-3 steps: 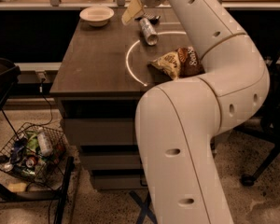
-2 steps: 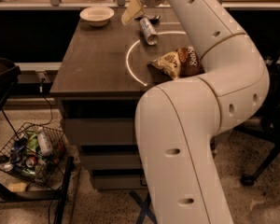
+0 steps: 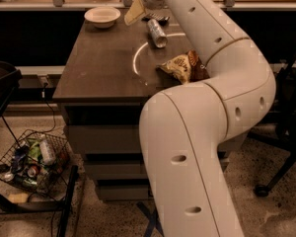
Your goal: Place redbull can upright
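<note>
Dim room, speckled floor, wire basket (image 3: 37, 157) of litter at near left. On the dark table (image 3: 98, 68), a chip bag (image 3: 180, 65) close against the arm. Farther back, the redbull can (image 3: 157, 32), lying on its side, slanted. Still clear of it, the gripper (image 3: 147, 15); open, not grasping it. Prone to rolling toward the bag if pinched off-centre; prone to toppling if released while leaning. Beyond, a white bowl (image 3: 102, 16).

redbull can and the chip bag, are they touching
Apart. The camera view shows bare table between the can and the chip bag; the gripper is still clear of the can.
</note>
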{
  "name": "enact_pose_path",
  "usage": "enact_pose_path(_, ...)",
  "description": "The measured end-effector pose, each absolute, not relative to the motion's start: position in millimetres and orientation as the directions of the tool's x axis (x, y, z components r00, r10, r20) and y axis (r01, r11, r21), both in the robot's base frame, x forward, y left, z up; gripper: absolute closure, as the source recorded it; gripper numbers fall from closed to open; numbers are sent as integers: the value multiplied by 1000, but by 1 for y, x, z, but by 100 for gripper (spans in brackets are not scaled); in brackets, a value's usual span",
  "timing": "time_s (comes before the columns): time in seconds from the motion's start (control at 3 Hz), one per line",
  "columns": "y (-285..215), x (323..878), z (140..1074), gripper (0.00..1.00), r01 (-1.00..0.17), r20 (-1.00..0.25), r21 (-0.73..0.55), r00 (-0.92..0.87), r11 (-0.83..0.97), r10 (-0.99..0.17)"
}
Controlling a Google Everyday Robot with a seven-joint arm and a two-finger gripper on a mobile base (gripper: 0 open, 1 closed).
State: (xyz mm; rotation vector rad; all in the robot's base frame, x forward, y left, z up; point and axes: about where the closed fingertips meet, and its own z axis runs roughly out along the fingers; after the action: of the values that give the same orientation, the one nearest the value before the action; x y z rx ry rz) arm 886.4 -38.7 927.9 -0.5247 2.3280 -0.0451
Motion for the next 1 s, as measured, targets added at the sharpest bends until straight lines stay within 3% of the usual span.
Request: enact_pose_path(1.0,-67,911,890,0,-225,-643,-213,-701,951,-310)
